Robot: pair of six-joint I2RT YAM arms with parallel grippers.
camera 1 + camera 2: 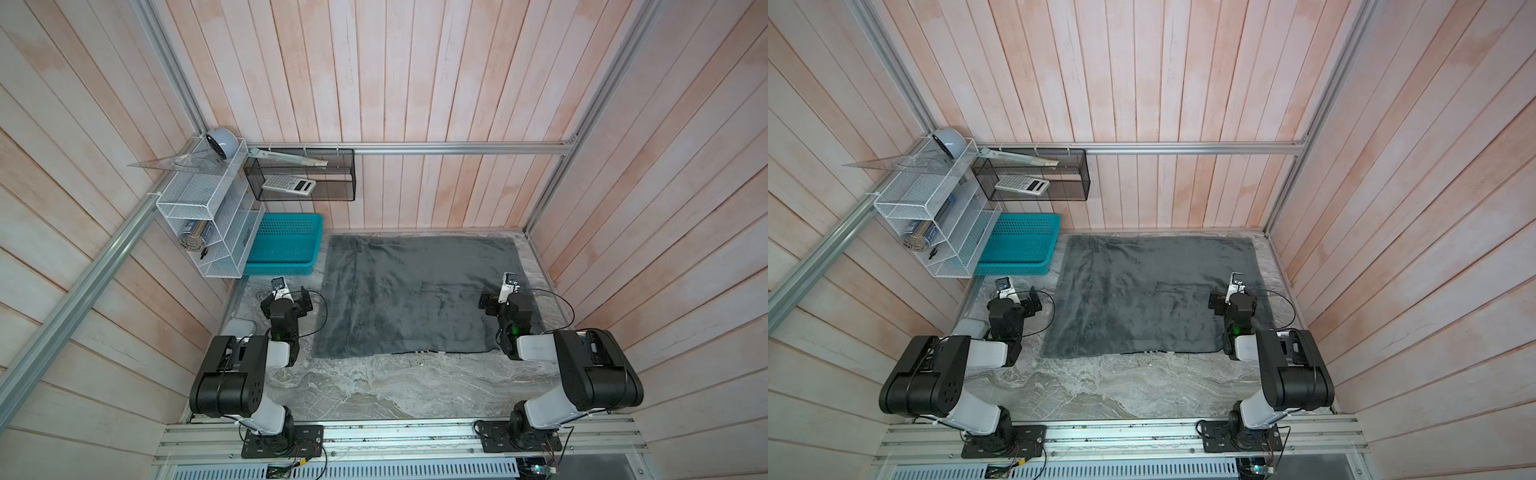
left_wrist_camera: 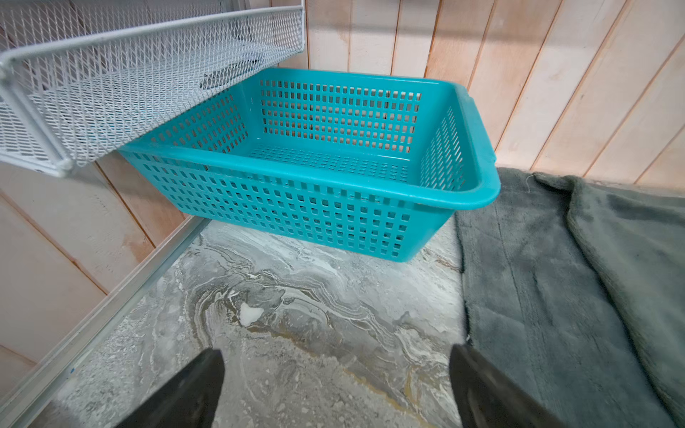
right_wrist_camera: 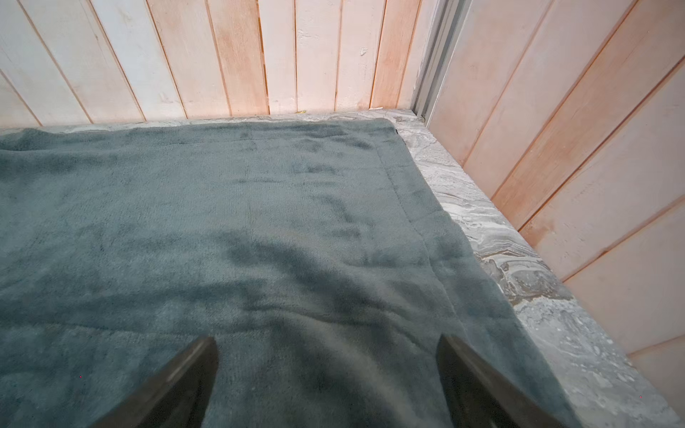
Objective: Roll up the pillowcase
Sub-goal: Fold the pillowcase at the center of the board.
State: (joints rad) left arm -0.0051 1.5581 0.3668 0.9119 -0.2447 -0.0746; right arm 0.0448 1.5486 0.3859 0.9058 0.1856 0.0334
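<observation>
Pillowcase [image 1: 415, 295] spread flat on table [image 1: 374, 390], grey face up, far edge near back wall. Flat lie likely meant to give straight edge for starting roll.

Left claw [image 2: 333, 370] wide open, empty, over bare table just beside pillowcase's left edge.

Right claw [image 3: 326, 355] wide open, empty, over pillowcase near its right edge.

One claw each side, seemingly for paired grab.

Teal basket [image 1: 286, 245] just beside far-left corner, no part in it.

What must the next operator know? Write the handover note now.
Left pincer: open, empty, over bare table beside the pillowcase.
Right pincer: open, empty, over the pillowcase's right part.
Job's thing: the pillowcase lies spread flat, grey face up, next to the teal basket.
Done: nothing rolled yet.
Left: grip an edge and roll the whole cloth up.
</observation>
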